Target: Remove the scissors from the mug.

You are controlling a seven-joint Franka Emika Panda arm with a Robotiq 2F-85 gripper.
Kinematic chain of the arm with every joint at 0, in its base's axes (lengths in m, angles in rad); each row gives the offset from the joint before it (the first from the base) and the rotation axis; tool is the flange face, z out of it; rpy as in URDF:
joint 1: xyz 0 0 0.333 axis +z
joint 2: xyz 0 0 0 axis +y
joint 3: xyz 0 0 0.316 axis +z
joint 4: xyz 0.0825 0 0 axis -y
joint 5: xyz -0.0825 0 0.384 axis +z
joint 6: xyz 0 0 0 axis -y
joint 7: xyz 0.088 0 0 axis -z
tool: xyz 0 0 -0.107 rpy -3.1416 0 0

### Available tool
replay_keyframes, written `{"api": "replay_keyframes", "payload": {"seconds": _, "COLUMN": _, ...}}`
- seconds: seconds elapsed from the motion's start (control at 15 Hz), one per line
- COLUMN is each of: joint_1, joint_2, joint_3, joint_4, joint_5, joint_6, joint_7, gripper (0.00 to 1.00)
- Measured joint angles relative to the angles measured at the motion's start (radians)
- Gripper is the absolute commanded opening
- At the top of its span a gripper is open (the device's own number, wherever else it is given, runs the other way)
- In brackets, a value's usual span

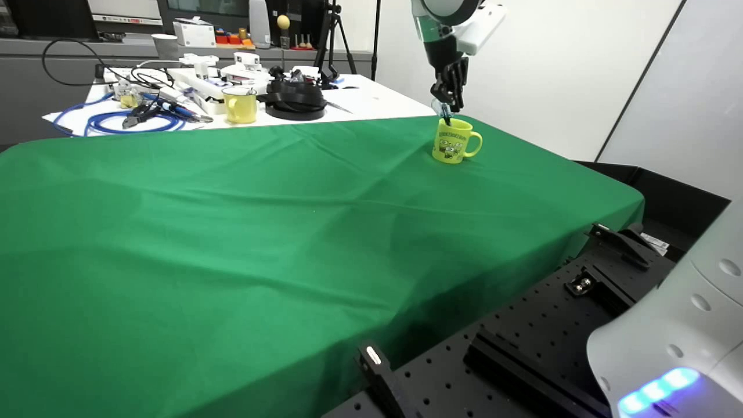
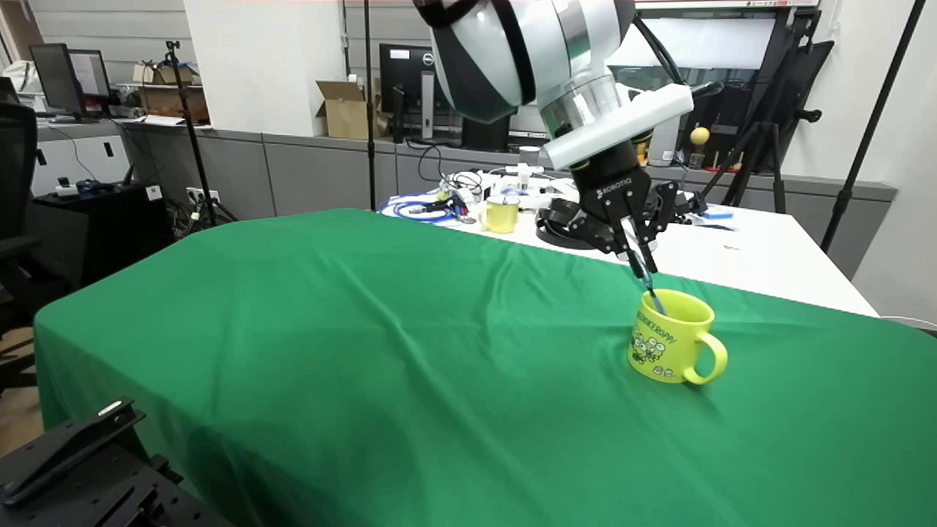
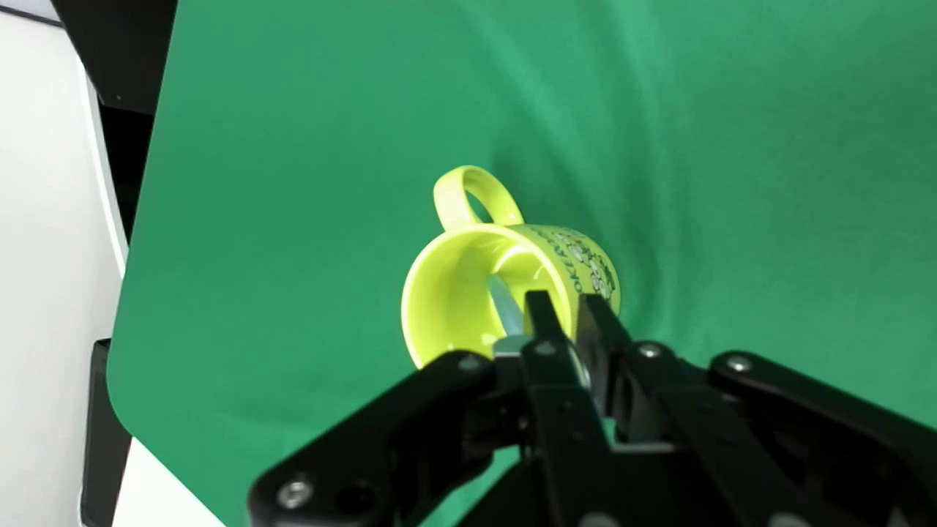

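Gripper [image 2: 643, 268]: fingers nearly together, clamped on the handle end of the scissors [image 2: 648, 282]. Scissors tilted, handles above the rim, blades pointing down within the mug [image 2: 673, 351]; contact with the mug's inside cannot be determined. Mug upright on the green-clothed bench [image 2: 410, 351], right side in both exterior views, its loop pointing right. Beyond the bench's far edge, to the left, a paler yellow cup [image 2: 501, 216] stands on a white table [image 2: 790, 262].
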Motion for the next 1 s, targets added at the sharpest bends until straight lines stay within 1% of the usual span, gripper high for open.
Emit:
{"api": "replay_keyframes", "payload": {"seconds": 0.07, "joint_1": -0.003, "joint_2": -0.002, "joint_3": 0.0, "joint_4": 0.0, "joint_5": 0.009, "joint_6": 0.0, "joint_7": 0.0, "gripper": 0.02}}
{"api": "replay_keyframes", "payload": {"seconds": 0.6, "joint_1": -0.03, "joint_2": -0.022, "joint_3": -0.005, "joint_4": 0.024, "joint_5": 0.073, "joint_6": -0.001, "joint_7": 0.004, "gripper": 0.02}}
{"api": "replay_keyframes", "payload": {"seconds": 0.73, "joint_1": -0.032, "joint_2": -0.031, "joint_3": -0.006, "joint_4": 0.048, "joint_5": 0.097, "joint_6": -0.01, "joint_7": 0.006, "gripper": 0.02}}
{"api": "replay_keyframes", "payload": {"seconds": 1.0, "joint_1": -0.037, "joint_2": -0.054, "joint_3": -0.011, "joint_4": 0.14, "joint_5": 0.149, "joint_6": -0.067, "joint_7": 0.006, "gripper": 0.02}}
